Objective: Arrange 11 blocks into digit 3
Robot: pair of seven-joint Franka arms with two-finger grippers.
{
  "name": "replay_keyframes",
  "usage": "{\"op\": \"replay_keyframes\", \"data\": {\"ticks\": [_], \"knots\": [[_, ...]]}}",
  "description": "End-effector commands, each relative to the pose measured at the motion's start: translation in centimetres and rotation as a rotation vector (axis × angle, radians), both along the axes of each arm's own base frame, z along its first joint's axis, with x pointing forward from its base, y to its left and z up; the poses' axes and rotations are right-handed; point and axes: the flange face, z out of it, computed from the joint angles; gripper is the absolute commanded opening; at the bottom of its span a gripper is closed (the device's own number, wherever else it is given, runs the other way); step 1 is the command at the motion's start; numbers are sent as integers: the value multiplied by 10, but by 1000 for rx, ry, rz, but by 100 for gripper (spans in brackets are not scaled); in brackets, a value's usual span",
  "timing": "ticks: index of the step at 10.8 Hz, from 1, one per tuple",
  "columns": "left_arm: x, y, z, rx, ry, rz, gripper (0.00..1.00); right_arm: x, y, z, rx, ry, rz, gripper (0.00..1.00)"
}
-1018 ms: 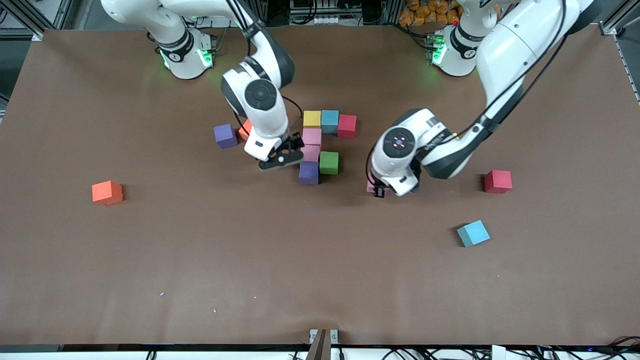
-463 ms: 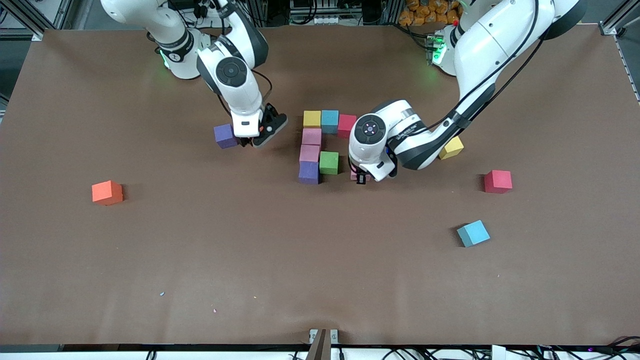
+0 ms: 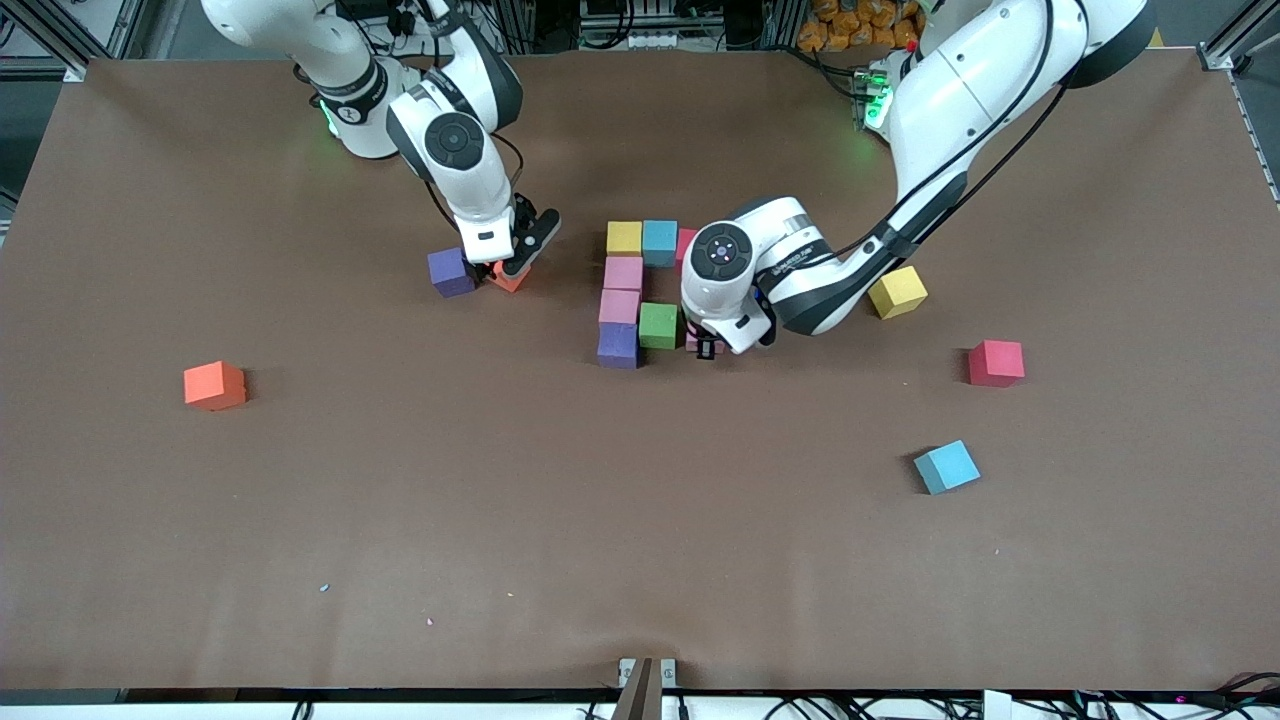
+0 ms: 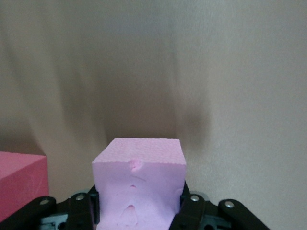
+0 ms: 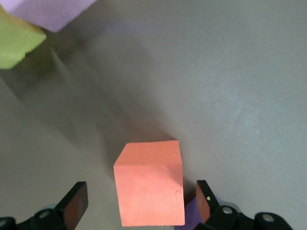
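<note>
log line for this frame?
left pincer: shut on pink block, beside green block | right pincer: open, around orange block beside purple block

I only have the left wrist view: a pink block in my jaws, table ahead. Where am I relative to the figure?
Observer: The left gripper, holding the pink block, is low beside the green block, on the side toward the left arm's end of the table.
Operator: What is the right arm doing?
Observer: The right gripper is open, straddling an orange block next to a purple block.
Operator: Any loose blocks near my arm?
Observer: Yes. A yellow block, a red block and a blue block lie toward the left arm's end.
</note>
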Motion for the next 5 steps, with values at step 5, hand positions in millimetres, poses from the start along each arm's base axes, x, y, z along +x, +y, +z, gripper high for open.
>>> {"op": "replay_keyframes", "data": {"ticks": [5], "knots": [[0, -9, -6, 10, -42, -4, 15, -6, -9, -20, -15, 2, 30, 100]]}}
